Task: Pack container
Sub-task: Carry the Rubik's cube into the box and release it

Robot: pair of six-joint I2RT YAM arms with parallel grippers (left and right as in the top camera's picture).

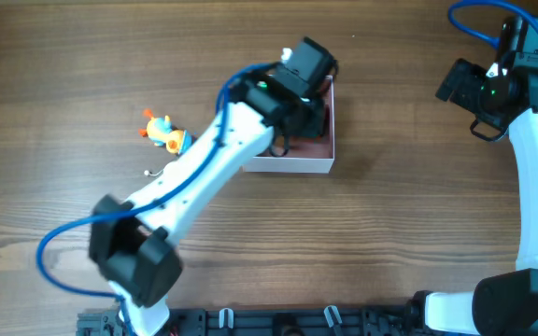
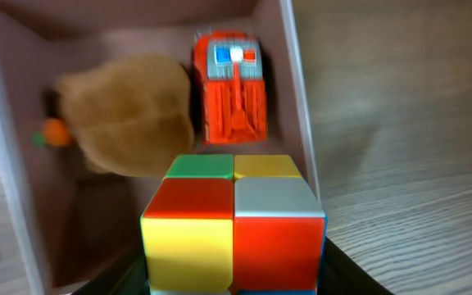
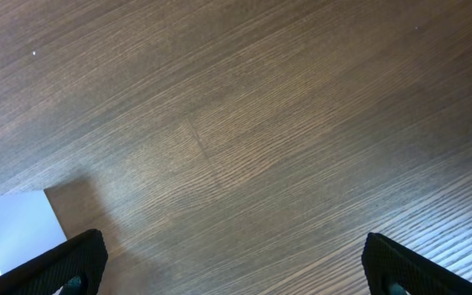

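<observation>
1. On the brown wood-grain table [image 1: 390,233], just past its middle in the overhead view, sits the square shallow container [image 1: 292,165] with thin white walls and a dusty pink inside. Most of it is hidden under the white left arm.
2. Inside it, the left wrist view shows a fuzzy brown plush toy [image 2: 129,115] on the left. A red-orange plastic toy truck [image 2: 229,94] with a blue and white patch lies along the right wall, just beside the plush toy. A small orange piece with a green tip [image 2: 52,133] sits at the plush toy's left edge.
3. The left gripper [image 2: 234,283] hangs at the container's near end, its dark fingers pinching a glossy multicoloured puzzle cube [image 2: 232,233] with red, yellow, green and grey tiles. Only slivers of the fingers show on either side, and the cube is held well clear of the pink floor.
4. The overhead view hides all these contents behind the arm. It alone shows a small orange and blue toy figure [image 1: 164,133] lying on the table left of the container, apart from it.
5. The right gripper [image 3: 232,274] hovers over bare wood well to the right of the container, its black fingers spread wide. Its own camera catches a pale flat-sided thing with red marks [image 3: 11,238] at the lower left edge, too cropped to identify.
</observation>
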